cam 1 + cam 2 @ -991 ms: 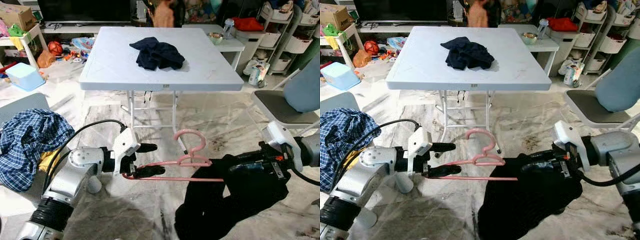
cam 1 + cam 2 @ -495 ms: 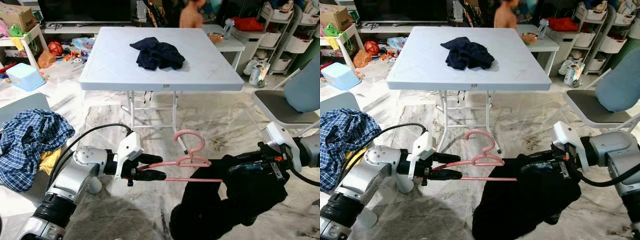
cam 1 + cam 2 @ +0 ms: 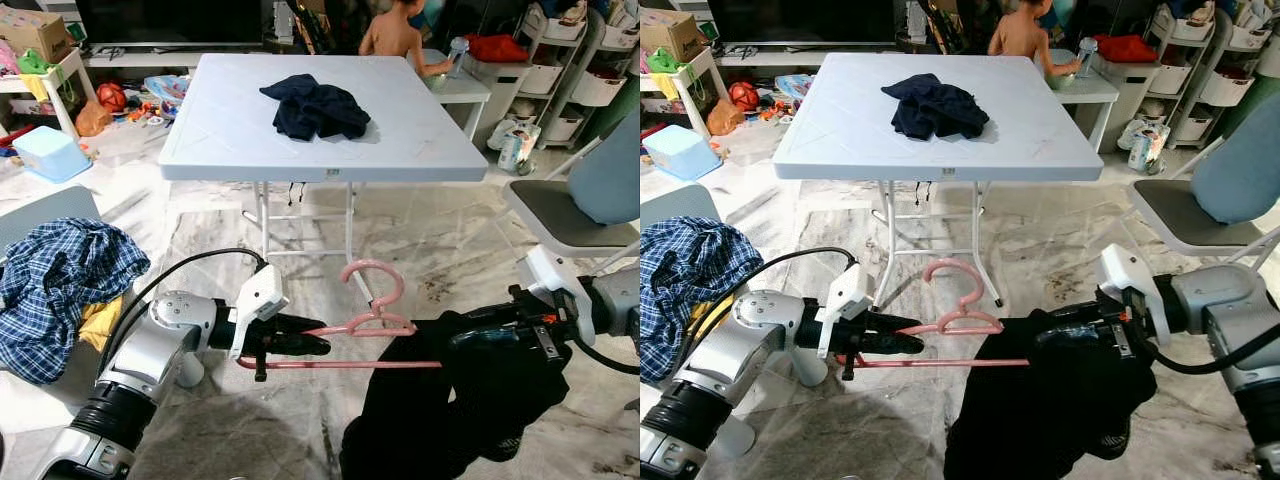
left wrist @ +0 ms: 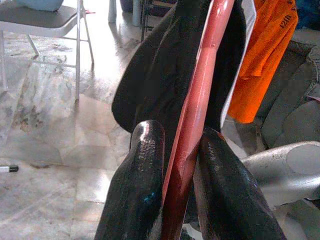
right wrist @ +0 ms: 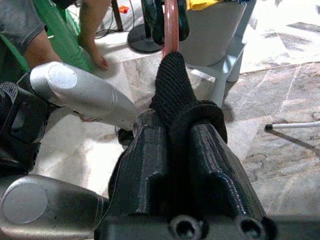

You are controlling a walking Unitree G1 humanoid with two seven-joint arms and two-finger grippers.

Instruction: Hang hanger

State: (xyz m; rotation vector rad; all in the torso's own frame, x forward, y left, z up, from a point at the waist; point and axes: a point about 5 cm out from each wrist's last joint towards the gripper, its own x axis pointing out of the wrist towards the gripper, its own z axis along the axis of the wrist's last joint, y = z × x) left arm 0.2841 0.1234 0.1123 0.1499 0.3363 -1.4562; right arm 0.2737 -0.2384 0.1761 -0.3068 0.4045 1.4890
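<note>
left claw (image 3: 300, 345): pinching the left end of the pink hanger (image 3: 365, 322) | right claw (image 5: 175, 150): pinching the black garment (image 3: 455, 400) draped on the hanger's right end | hanger: level above the floor, before the table (image 3: 230, 130) | table: dark cloth pile (image 3: 315, 105)

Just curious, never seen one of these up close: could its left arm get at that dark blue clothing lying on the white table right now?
Probably not. The left tool is shut on the pink plastic hanger, well above the floor, and the dark blue clothing lies far off on the white folding table.
</note>
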